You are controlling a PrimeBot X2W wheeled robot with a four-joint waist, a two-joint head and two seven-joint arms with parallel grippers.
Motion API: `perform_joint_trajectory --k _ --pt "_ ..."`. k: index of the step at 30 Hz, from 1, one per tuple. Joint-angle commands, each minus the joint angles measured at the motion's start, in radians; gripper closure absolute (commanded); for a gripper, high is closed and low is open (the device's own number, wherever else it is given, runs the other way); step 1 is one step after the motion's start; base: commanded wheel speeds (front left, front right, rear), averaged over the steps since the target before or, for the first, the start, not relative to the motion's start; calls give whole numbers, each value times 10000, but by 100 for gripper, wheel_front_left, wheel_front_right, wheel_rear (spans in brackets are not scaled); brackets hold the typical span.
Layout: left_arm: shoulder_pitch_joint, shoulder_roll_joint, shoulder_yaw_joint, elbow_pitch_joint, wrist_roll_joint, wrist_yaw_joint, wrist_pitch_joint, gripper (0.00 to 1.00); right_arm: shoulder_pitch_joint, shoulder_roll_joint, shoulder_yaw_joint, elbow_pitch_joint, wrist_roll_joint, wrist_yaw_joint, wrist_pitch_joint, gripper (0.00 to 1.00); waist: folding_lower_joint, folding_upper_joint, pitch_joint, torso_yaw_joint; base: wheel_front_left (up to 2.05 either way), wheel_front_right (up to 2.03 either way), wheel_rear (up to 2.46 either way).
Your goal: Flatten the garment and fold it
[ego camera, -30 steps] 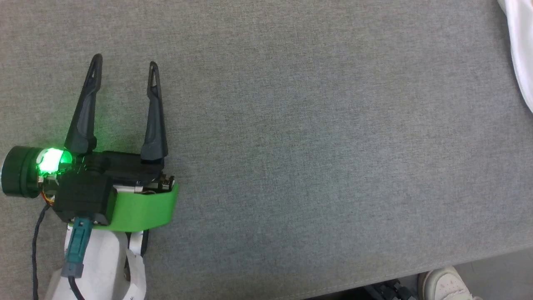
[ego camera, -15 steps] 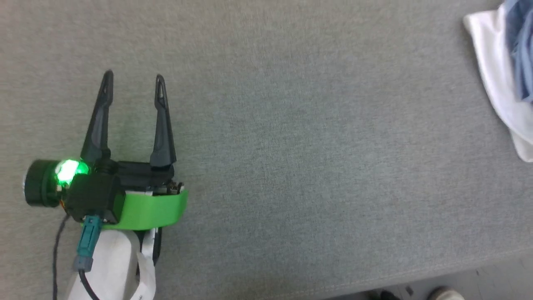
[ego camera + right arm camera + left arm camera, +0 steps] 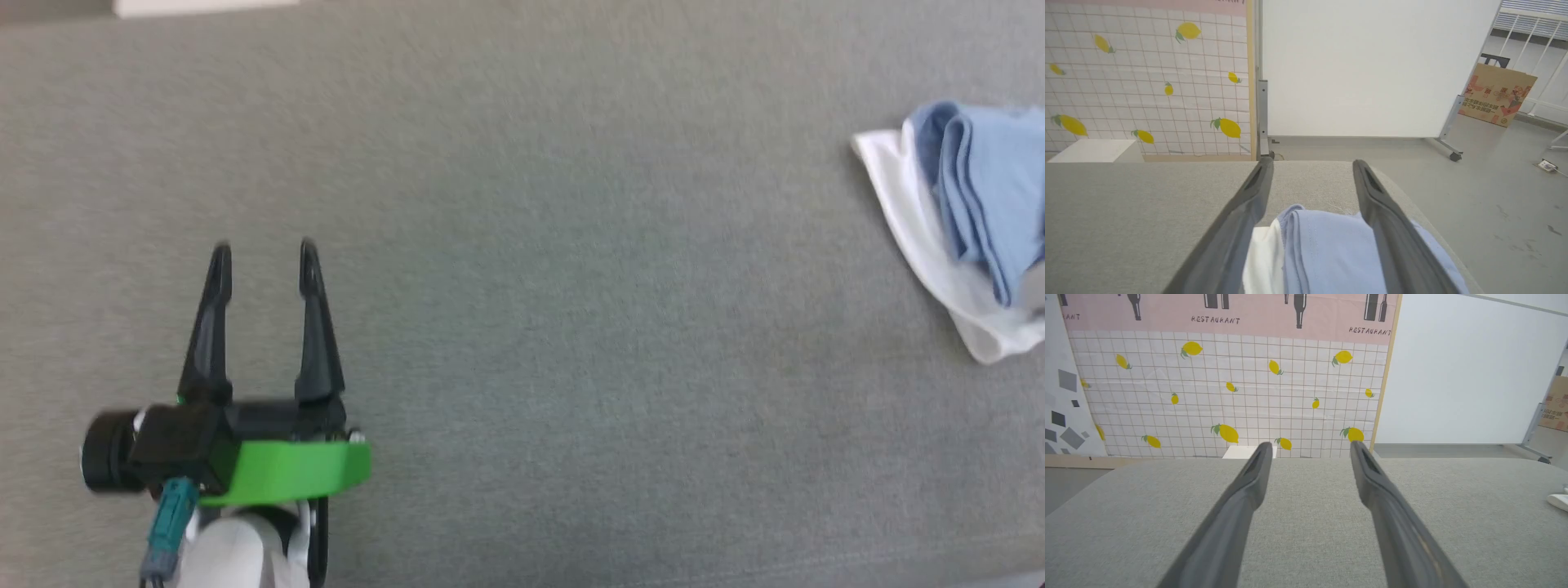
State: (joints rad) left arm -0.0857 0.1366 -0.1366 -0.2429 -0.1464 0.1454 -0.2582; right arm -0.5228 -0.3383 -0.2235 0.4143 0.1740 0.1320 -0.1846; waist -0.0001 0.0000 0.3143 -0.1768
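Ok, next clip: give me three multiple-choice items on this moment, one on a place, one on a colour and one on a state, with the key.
1. In the head view, where on the table does the T-shirt lie?
A. far right
B. centre
C. far left

2. What colour is the cloth under the T-shirt?
A. green
B. white
C. black

3. How is the right gripper set?
A. shut on the T-shirt
B. shut on nothing
C. open

Key:
1 A, it sits at the right edge of the head view.
2 B, a white edge shows beside the blue fabric.
3 C, in the right wrist view its jaws stand wide apart, with nothing between them.
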Motion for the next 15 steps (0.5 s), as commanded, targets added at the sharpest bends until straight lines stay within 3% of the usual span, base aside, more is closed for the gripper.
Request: perform_joint_trajectory --k 1,3,4,9,15 --pt "248 -45 94 69 -63 -98 -34 0 477 386 -88 -562 -138 -13 62 0 1 0 -1008 643 0 0 0" --pt "474 -124 182 152 -122 -188 -35 0 1199 904 -165 -1435 -330 -13 261 0 1 0 -1219 797 0 0 0" --pt "730 -238 261 292 -160 -326 -35 0 2136 1431 -93 -2436 -678 -13 498 0 1 0 -1456 1021 0 0 0" --pt "1148 -473 173 1015 -150 -629 -35 0 3814 2416 9 -3605 -1474 -13 629 0 1 0 -1883 1443 0 0 0" --pt "1454 -671 242 1462 -158 -689 -35 0 4934 2796 -24 -3934 -2419 -13 328 0 1 0 -2176 1726 0 0 0"
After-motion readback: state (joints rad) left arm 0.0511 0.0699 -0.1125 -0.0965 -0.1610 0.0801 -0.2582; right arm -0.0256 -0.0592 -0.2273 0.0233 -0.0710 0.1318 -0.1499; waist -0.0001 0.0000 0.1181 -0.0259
